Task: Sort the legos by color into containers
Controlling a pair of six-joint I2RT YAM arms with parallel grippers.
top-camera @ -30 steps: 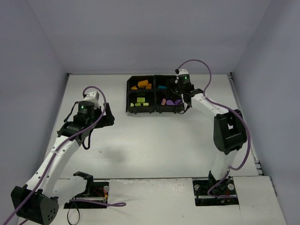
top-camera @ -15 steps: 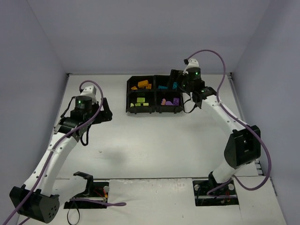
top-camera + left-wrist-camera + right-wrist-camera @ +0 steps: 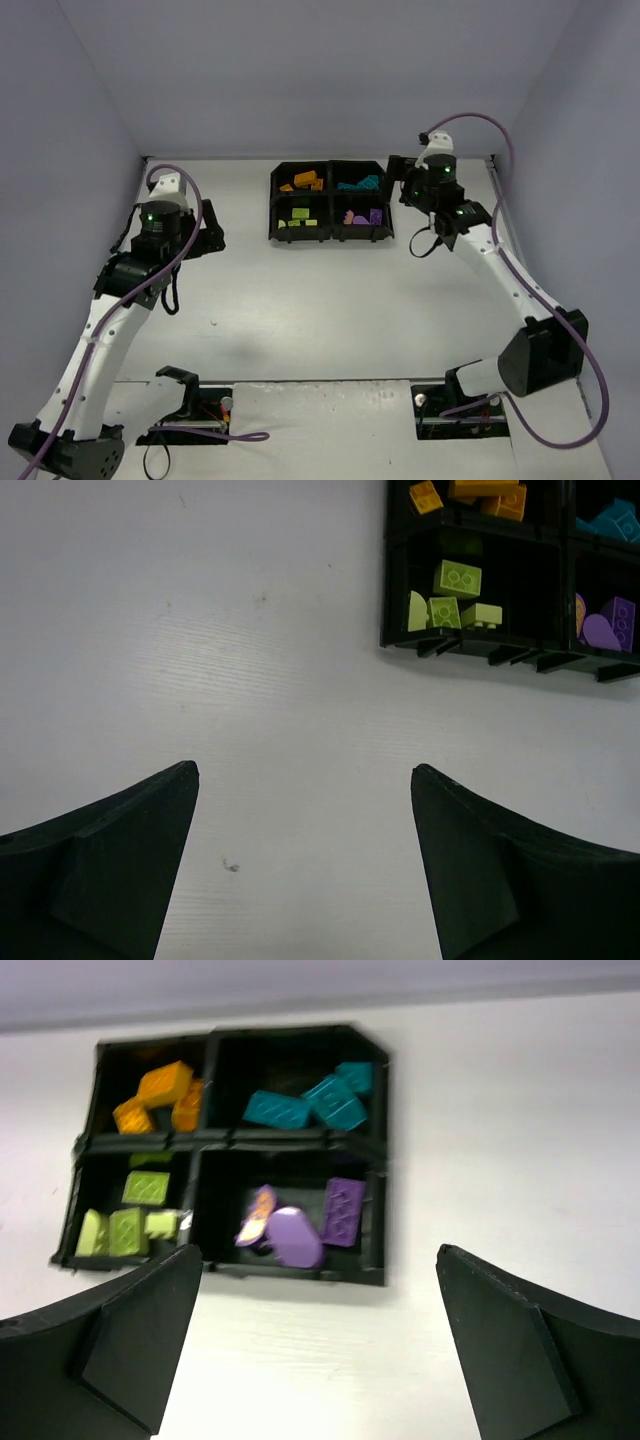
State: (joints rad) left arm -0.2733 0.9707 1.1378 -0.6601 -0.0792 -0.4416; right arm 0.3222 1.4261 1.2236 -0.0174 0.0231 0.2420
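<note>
White table (image 3: 320, 300) fills most of the top view. Two robot arms stand at its near edge, the left arm (image 3: 105, 325) and the right arm (image 3: 500, 270). One black tray (image 3: 300, 237) sits at the far side of the table, between the two claws. It has four square boxes, two by two.

The left claw (image 3: 305, 870) hangs over bare table, near the tray's left side. Its two fingers are wide apart with nothing between them. The right claw (image 3: 318, 1350) is near the tray's right side, also spread wide and holding nothing.

All the bricks I can see lie inside the tray, one colour to a box.
- Four yellow-green bricks (image 3: 457, 578) are in the near left box.
- Three purple bricks (image 3: 343, 1210) are in the near right box, and one of them is rounded.
- Three orange bricks (image 3: 165, 1082) are in the far left box.
- The teal bricks (image 3: 278, 1110) are in the far right box. They look like three, but the right wrist picture is blurry and they overlap, so I cannot be sure.

One purple piece has a pale patch that I cannot make out. The left wrist picture cuts off the tray's top and right side, so the orange and teal bricks only peek in there. From above, the bricks are too small to count.
</note>
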